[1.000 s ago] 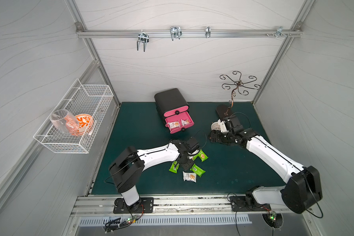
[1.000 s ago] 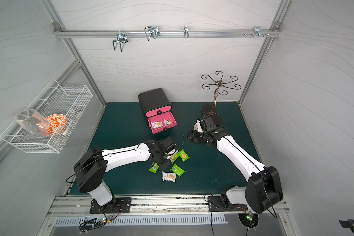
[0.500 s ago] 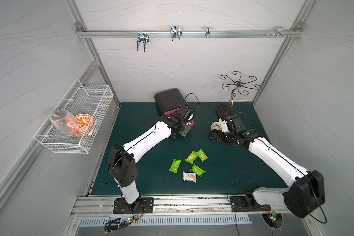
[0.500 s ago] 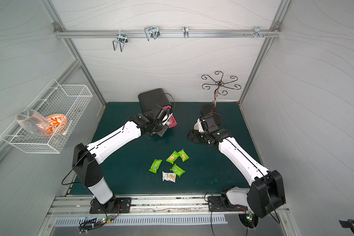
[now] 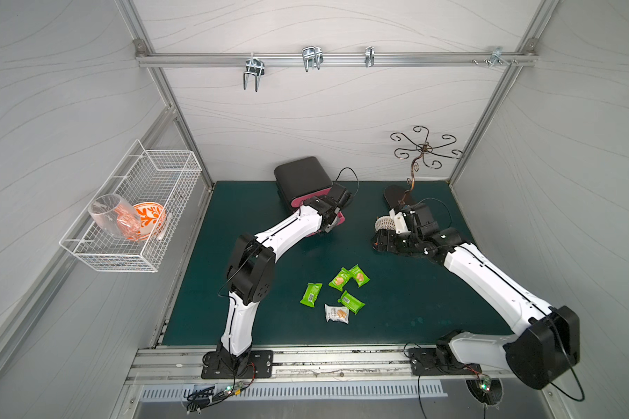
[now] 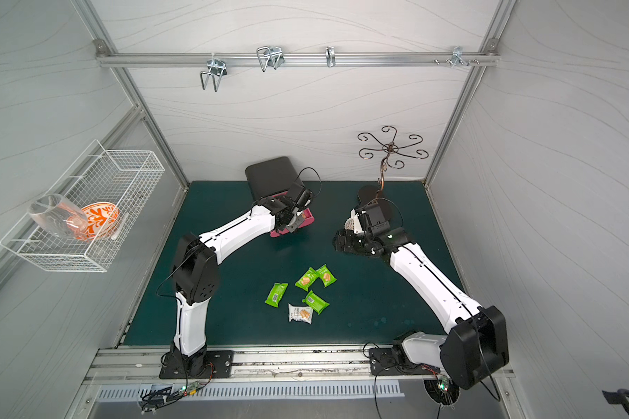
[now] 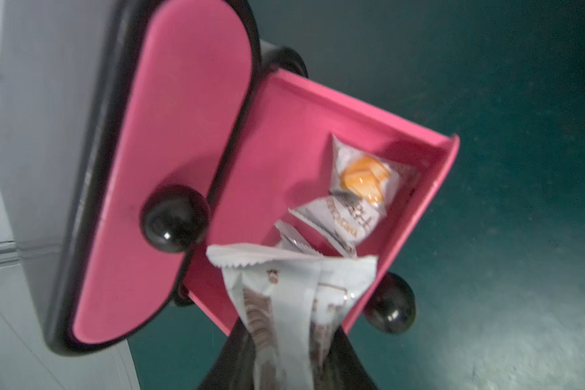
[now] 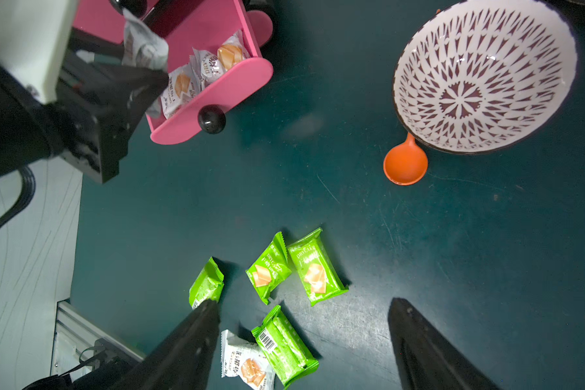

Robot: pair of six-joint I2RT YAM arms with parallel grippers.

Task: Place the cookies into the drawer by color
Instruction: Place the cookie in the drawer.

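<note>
On mat [image 5: 396, 301]: four green packets [image 5: 311, 294] | one white packet [image 5: 336, 313] | drawer [image 7: 284, 141]: two white

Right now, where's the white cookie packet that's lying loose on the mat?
In both top views the white packet lies on the dark mat at the near edge of the loose cluster, right beside the frontmost green packet.

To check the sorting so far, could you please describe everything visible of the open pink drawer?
The open pink drawer looks like glossy plastic, with a rounded front and a black ball knob. Pulled out beneath a shut pink drawer, it holds white cookies; the left gripper holds another white packet above it.
</note>
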